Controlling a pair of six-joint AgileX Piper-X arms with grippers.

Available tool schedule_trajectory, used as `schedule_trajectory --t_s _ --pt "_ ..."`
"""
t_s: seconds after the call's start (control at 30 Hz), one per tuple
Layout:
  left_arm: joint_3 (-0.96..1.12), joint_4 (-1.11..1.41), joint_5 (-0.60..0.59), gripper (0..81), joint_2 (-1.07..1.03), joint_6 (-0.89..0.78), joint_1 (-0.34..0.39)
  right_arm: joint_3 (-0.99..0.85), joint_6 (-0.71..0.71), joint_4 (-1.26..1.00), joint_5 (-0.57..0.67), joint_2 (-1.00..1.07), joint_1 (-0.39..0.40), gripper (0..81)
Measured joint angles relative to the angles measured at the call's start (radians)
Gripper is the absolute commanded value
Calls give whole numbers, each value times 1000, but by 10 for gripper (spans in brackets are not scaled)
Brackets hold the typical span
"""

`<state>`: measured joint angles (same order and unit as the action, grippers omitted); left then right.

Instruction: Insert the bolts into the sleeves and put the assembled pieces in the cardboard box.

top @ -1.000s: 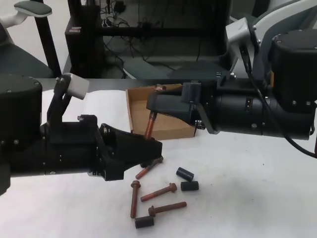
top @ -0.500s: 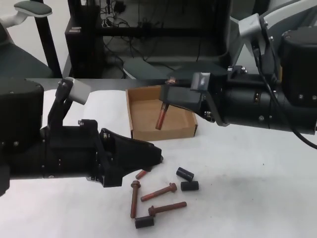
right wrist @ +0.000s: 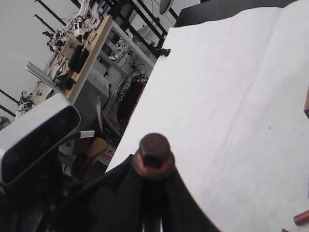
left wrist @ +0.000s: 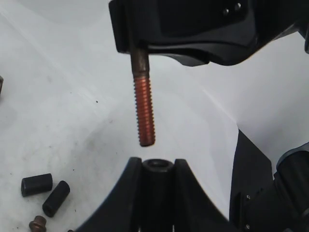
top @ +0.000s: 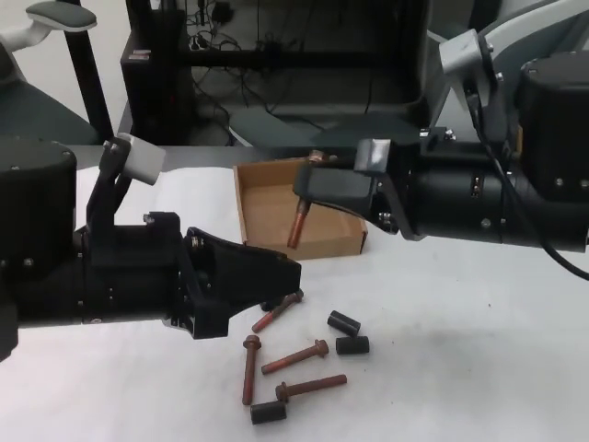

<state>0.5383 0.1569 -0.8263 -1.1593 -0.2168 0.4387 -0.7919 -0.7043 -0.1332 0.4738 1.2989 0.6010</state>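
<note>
My right gripper (top: 313,189) is shut on the head end of a copper bolt (top: 296,226), which hangs threaded end down in front of the cardboard box (top: 241,207). In the left wrist view the bolt (left wrist: 145,111) hangs just above a black sleeve (left wrist: 158,166) and slightly to one side of its bore. My left gripper (left wrist: 158,162) is shut on that sleeve, open end up. The left gripper (top: 287,274) is held well above the white table, below and left of the bolt tip. The bolt's head (right wrist: 154,153) tops my right gripper (right wrist: 154,181).
Loose on the table in front lie several copper bolts (top: 294,356) and three black sleeves (top: 343,322). Two of those sleeves (left wrist: 36,184) also lie off to one side in the left wrist view. Dark racks and cables stand behind the bench.
The right gripper carried the bolt up and to the right, away from the left gripper, then came slightly back down. The left gripper shifted only slightly.
</note>
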Motion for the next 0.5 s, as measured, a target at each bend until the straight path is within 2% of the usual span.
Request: schedule_trajectory --t_s 0.5 --pt "-2 0 0 17 0 0 0 0 -15 -9 -4 0 38 6"
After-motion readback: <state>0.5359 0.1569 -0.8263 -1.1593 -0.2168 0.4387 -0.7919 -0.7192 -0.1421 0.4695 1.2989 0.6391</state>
